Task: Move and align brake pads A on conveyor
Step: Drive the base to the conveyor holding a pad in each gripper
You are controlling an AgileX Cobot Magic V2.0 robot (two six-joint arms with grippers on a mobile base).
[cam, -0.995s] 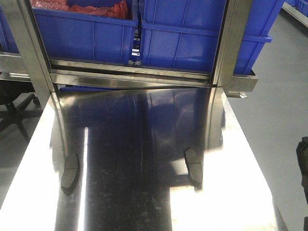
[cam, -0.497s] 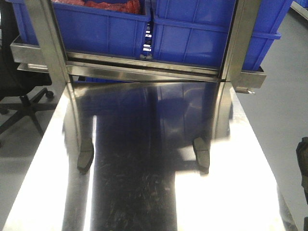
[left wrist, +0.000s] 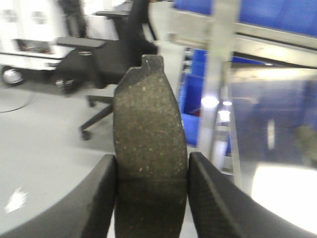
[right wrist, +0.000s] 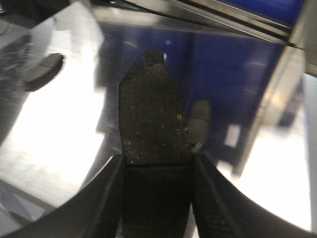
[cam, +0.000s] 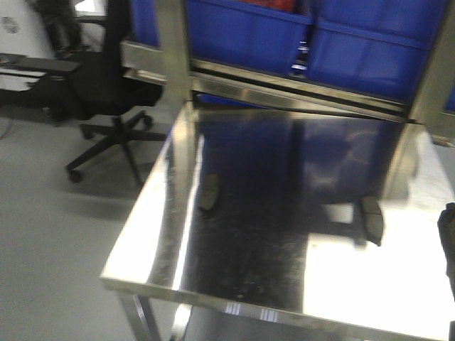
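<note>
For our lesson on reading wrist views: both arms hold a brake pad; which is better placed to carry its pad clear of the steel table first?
Left, probably. The left fingers grip the left pad with floor behind it, beside the table; the right pad has the table top behind it.

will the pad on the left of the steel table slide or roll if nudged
Probably slides: the brake pad seems to lie flat on the shiny steel table. Likely stiff: the held pad stands straight from the left end effector without drooping. Its grainy face should resist slipping.
</note>
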